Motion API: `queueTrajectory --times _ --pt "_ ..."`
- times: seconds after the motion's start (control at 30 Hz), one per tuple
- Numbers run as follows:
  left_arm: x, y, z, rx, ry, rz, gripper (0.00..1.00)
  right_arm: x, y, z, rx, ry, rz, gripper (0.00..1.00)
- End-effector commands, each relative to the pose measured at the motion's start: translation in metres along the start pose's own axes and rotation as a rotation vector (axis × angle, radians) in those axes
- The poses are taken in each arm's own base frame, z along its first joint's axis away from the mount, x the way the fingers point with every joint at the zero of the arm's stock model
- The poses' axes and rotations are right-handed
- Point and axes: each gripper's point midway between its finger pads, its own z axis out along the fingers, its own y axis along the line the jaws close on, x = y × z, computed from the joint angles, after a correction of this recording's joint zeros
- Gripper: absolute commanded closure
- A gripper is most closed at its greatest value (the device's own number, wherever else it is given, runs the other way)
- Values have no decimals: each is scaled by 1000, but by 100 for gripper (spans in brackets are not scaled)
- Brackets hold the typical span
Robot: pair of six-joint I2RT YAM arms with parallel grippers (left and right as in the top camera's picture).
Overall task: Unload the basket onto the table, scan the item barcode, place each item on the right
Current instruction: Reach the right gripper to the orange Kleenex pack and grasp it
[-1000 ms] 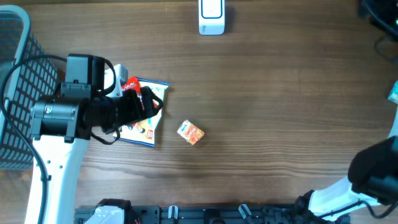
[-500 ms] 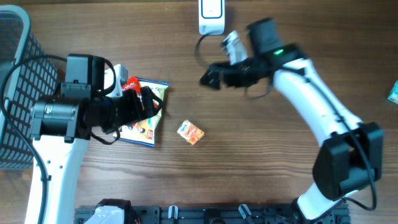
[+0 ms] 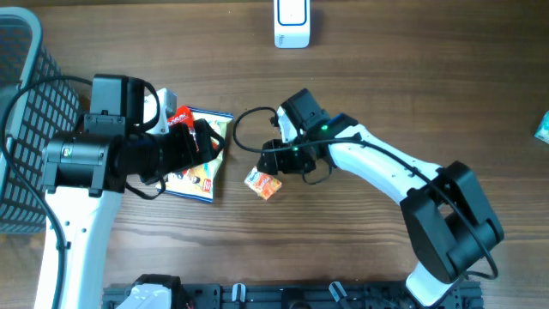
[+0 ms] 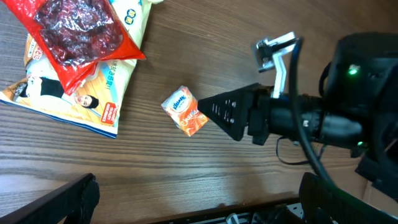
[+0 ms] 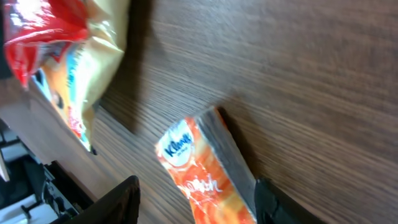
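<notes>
Just by glossy, boxy orange tissue packet, right fingers apart; left fingers wide.

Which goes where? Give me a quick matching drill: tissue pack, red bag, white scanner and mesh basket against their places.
Things:
1. orange tissue pack
2. red bag
3. white scanner
4. mesh basket

Places:
A. far edge of the table
B. left end of the table
C. lying on the printed packet
D. just beyond the fingertips of the right gripper

Pairs: 1-D, 2-C, 3-A, 4-B
</notes>
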Motion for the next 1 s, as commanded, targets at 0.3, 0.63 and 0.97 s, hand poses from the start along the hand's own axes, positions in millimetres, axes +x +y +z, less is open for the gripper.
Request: queueTrajectory --times 0.3,0.63,0.97 --pt "1 -1 1 1 2 9 0 23 -20 28 -22 21 50 42" --pt "1 -1 1 1 2 9 0 17 -1 27 -118 -1 -146 50" --pt "1 -1 1 1 2 9 0 35 -3 35 -55 53 -52 54"
